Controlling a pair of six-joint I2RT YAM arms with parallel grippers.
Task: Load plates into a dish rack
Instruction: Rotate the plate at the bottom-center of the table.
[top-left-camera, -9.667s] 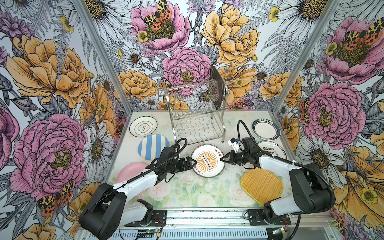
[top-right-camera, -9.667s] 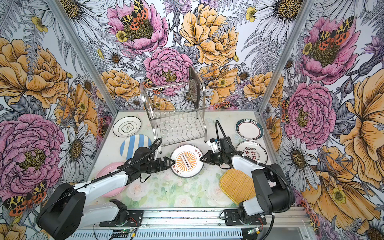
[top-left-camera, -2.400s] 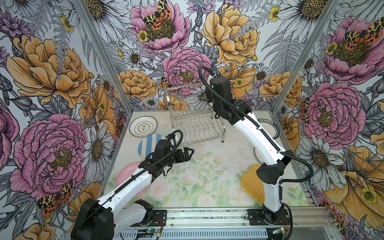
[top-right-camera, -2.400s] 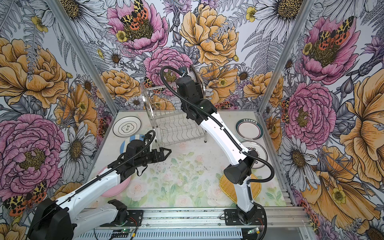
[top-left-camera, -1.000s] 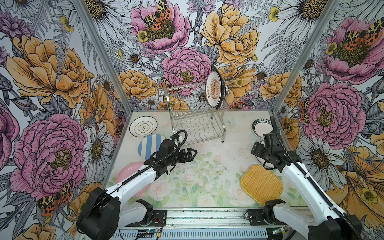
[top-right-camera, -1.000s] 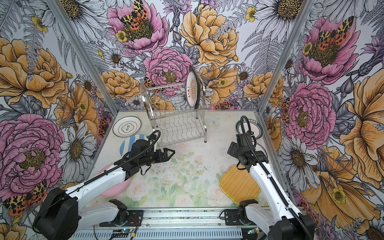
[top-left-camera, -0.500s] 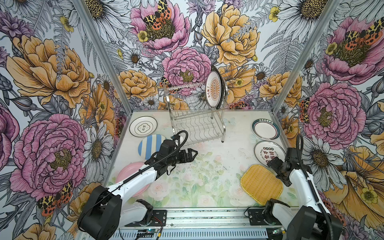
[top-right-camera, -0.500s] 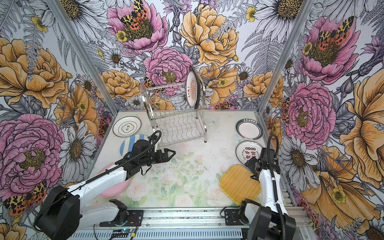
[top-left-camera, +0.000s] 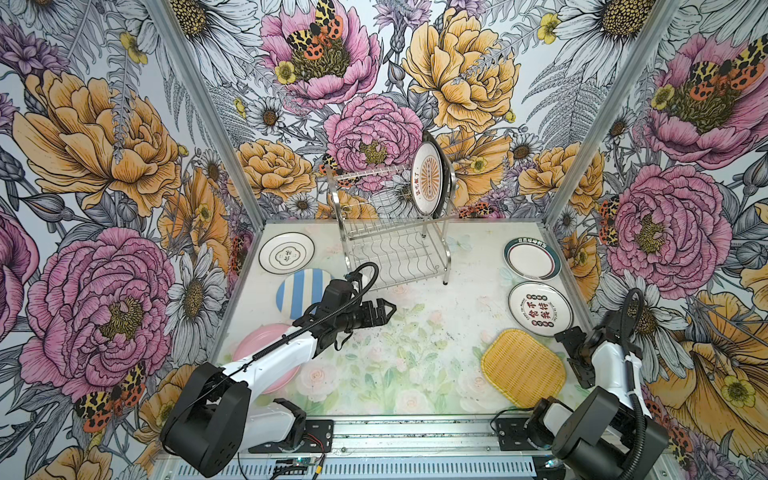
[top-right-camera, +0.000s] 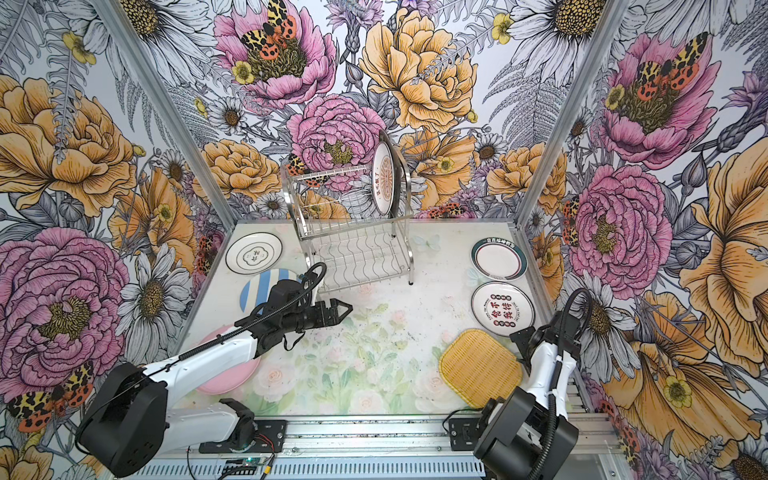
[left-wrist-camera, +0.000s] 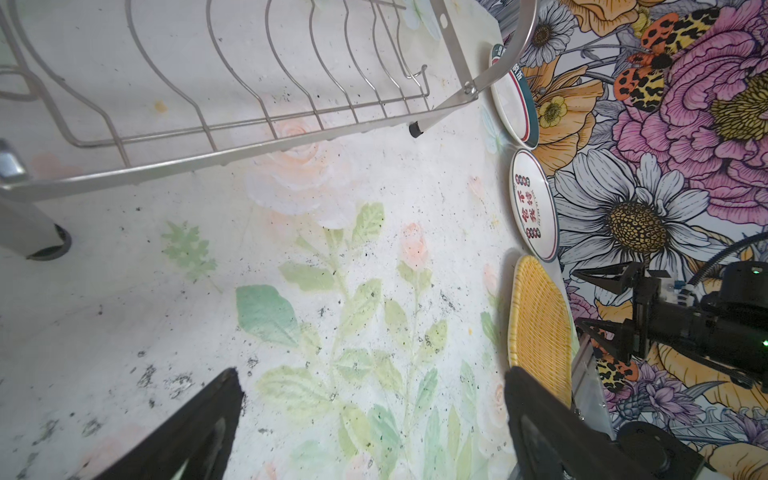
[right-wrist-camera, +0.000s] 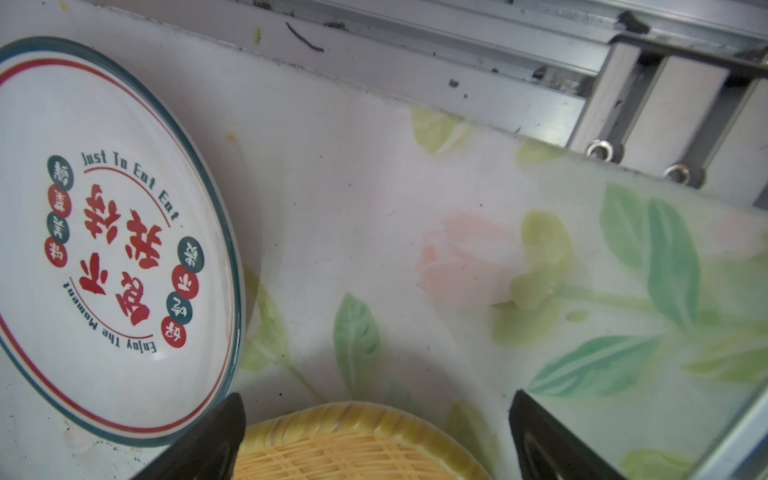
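Lying flat at the near right of the table (top-left-camera: 415, 332): yellow woven square plate (top-left-camera: 523, 368), its right edge just beside the right gripper (top-left-camera: 571, 357). Gripper on the plate's right side, jaws wide open and holding nothing, with the plate's edge showing between them in the right wrist view. Probably the next plate to pick up: a short reach to the left, then a long carry to the far middle, up to the dish rack (top-left-camera: 395, 232). Left gripper (top-left-camera: 384, 309) open and empty too, well apart on the left, much farther from this plate.
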